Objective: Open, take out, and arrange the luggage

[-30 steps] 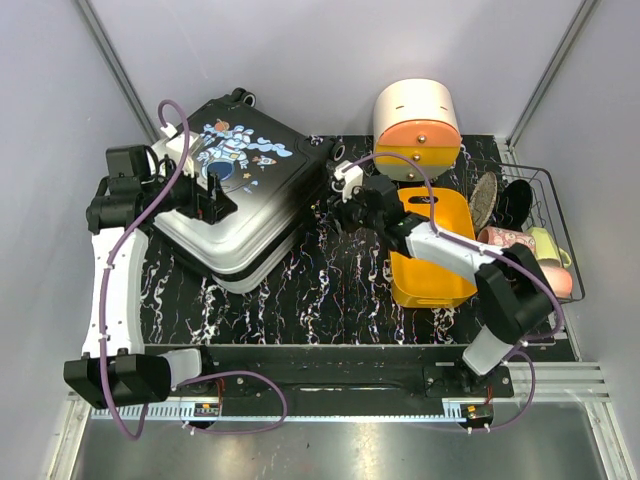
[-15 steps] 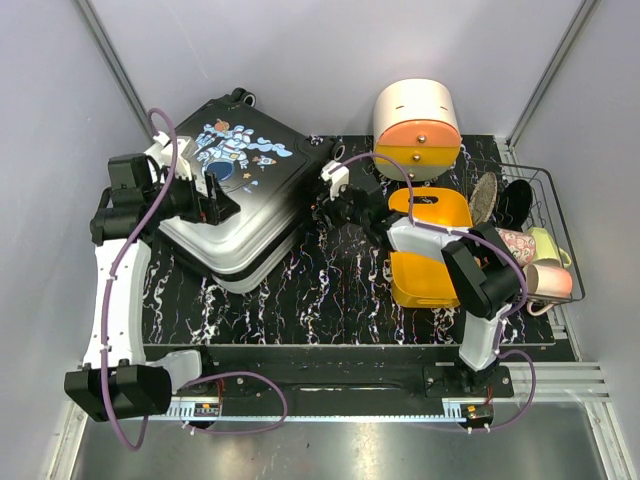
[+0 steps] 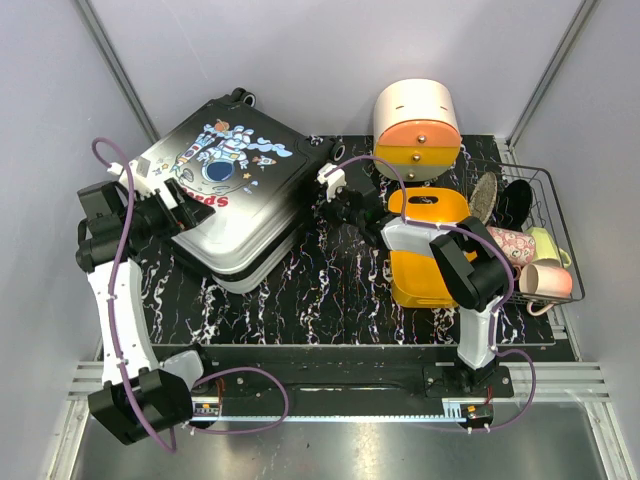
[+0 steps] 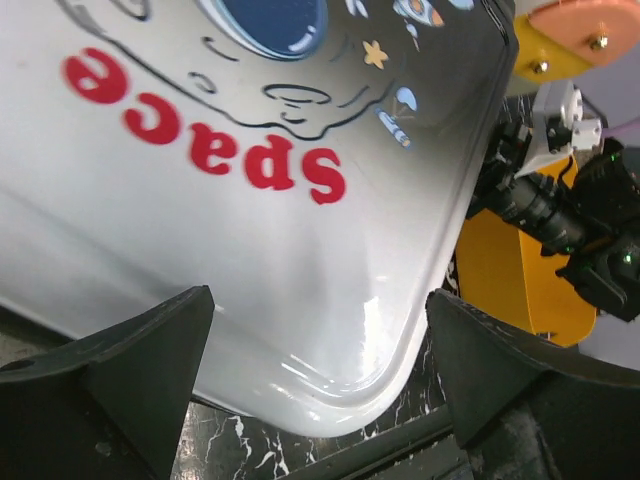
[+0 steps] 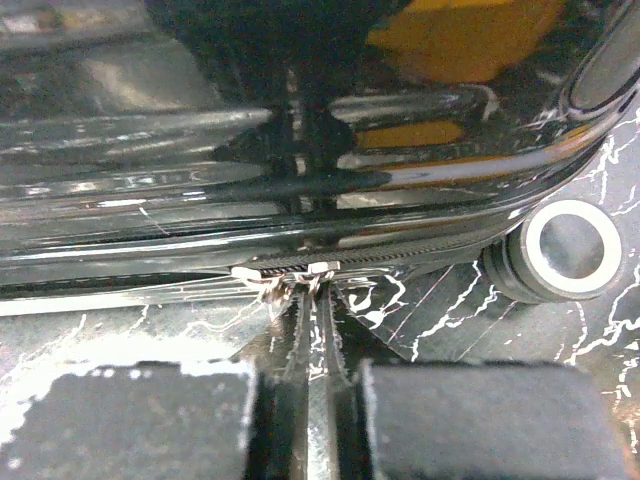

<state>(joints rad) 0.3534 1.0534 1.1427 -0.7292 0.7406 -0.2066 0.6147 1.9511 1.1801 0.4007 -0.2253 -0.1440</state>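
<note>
The luggage (image 3: 235,185) lies flat and closed at the back left, astronaut and red "Space" print facing up. My left gripper (image 3: 183,210) is open and hovers over its near-left white part; in the left wrist view the shell (image 4: 250,230) fills the space between my two spread fingers (image 4: 150,360). My right gripper (image 3: 335,200) is at the luggage's right edge. In the right wrist view it (image 5: 318,340) is shut on the metal zipper pulls (image 5: 312,300), which hang from the zipper line on the glossy black shell (image 5: 300,190). A wheel (image 5: 565,250) sits to the right.
A white-and-orange drawer box (image 3: 417,125) stands at the back. An orange tray (image 3: 432,270) lies right of centre, under my right arm. A wire rack (image 3: 545,200) with cups and dishes is at the far right. Grey walls close in on both sides.
My left gripper has pulled back to the left, off the astronaut print toward the luggage's near-left edge. My right gripper has moved left up to the luggage's right edge.
</note>
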